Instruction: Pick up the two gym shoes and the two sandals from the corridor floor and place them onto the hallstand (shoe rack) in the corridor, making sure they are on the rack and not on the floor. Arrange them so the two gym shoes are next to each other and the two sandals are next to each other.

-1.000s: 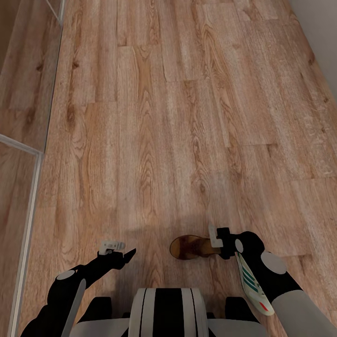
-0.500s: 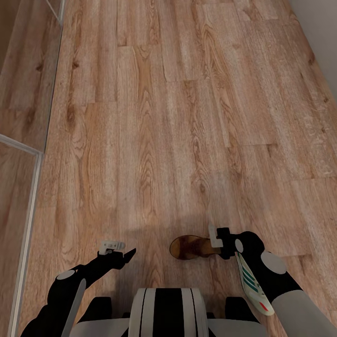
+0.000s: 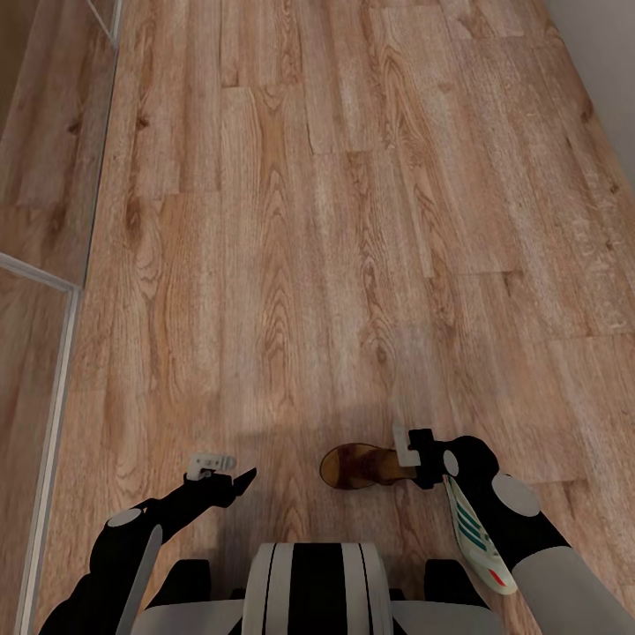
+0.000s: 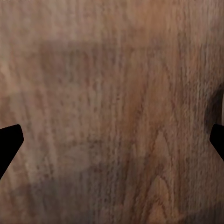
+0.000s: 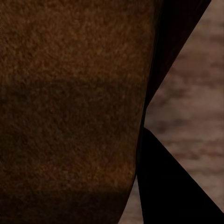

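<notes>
1. The right gripper (image 3: 399, 466) was clamped on a sandal (image 3: 357, 466) just above the corridor floor (image 3: 335, 220), directly ahead of the robot's trunk (image 3: 309, 586); in the right wrist view brown leather (image 5: 70, 112) pressed against one dark finger (image 5: 168, 186).
2. The sandal's long axis ran crosswise, its rounded end toward the left arm.
3. A gym shoe (image 3: 472, 534) lay beside the right forearm, long axis running front to back.
4. The left gripper (image 3: 231, 472) hung spread and empty over bare planks.
5. Open floor stretched ahead; a glass panel (image 3: 40, 291) edged the left, a pale wall (image 3: 608, 53) the far right.
</notes>
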Motion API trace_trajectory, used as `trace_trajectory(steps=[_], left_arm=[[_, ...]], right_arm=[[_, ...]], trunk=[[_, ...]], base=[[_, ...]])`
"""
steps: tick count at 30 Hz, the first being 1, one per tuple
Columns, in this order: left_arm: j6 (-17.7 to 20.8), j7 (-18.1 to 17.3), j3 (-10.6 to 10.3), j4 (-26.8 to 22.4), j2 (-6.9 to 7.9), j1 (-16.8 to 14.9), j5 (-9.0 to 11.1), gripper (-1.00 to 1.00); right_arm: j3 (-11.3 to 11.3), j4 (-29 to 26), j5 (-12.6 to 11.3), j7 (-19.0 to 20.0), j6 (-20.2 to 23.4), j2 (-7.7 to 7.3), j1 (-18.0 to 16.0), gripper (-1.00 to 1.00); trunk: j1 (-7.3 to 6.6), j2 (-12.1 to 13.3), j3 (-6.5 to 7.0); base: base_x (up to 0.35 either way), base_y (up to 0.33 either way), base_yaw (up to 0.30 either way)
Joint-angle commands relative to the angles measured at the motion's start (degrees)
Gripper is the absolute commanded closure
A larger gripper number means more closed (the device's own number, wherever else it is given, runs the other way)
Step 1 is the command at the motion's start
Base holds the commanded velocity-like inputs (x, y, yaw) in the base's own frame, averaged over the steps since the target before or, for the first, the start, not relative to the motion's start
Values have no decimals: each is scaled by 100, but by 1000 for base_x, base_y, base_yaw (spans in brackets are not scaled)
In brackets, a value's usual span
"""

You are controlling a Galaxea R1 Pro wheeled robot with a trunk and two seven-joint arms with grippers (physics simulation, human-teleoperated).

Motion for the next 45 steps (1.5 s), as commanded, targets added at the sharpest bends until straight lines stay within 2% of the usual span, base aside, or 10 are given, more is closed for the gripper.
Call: trace_trajectory(steps=[1, 25, 45], left_arm=[[0, 0, 0, 0, 1, 1, 0, -100], [0, -5, 2, 0, 2, -3, 0, -100], [0, -1, 3, 0, 2, -6, 0, -100]], right_arm=[[-2, 0, -18, -4, 20, 1, 0, 100], [-10, -4, -24, -2, 20, 4, 0, 100], [-19, -19, -35, 5, 20, 4, 0, 100]], trunk=[[0, 0, 0], [0, 0, 0], [-52, 27, 443]], base=[[0, 0, 0], [0, 0, 0], [0, 0, 0]])
